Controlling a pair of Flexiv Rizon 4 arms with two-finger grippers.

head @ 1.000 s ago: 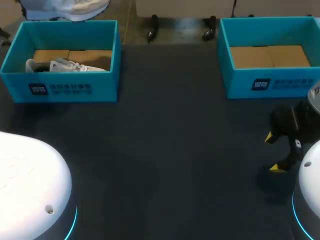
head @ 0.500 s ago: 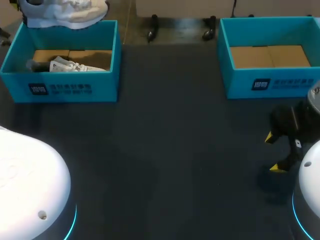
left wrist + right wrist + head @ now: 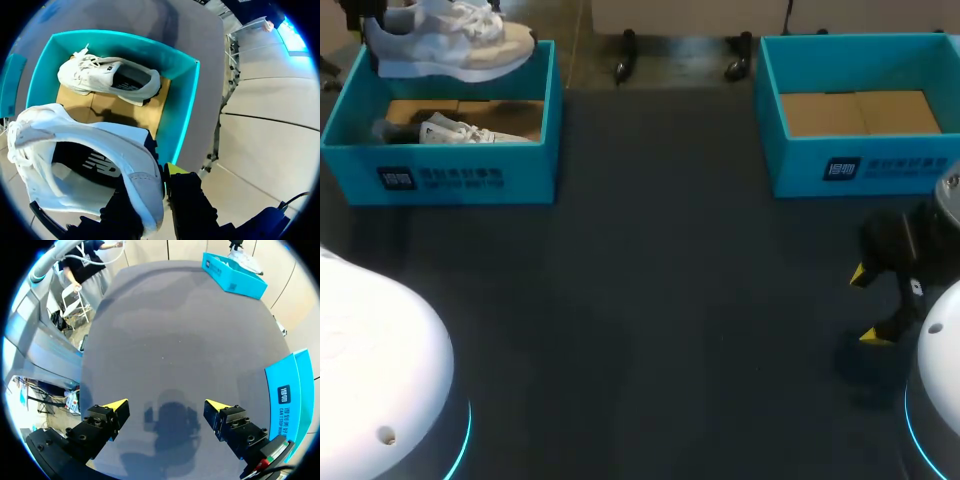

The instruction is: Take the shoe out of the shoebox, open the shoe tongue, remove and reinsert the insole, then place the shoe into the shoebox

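Observation:
A white sneaker [image 3: 448,42] hangs over the back wall of the left teal shoebox [image 3: 440,175]. My left gripper [image 3: 159,176] is shut on its heel collar, with one dark finger inside the shoe and one outside. In the left wrist view the held sneaker [image 3: 85,145] hides part of the box [image 3: 181,120] below it. A second white sneaker [image 3: 470,132] stands upright on the box's cardboard floor [image 3: 107,80]. My right gripper [image 3: 868,305] stands open near the table's right edge with nothing between its yellow-tipped fingers [image 3: 165,407].
A second teal shoebox [image 3: 860,165] with a bare cardboard floor stands at the back right, and its wall [image 3: 287,390] is just beside my right gripper. The dark tabletop [image 3: 660,300] stretches between the two boxes.
The held sneaker has come further into the head view, from beyond the box's back edge to over its back wall. My right arm has not moved.

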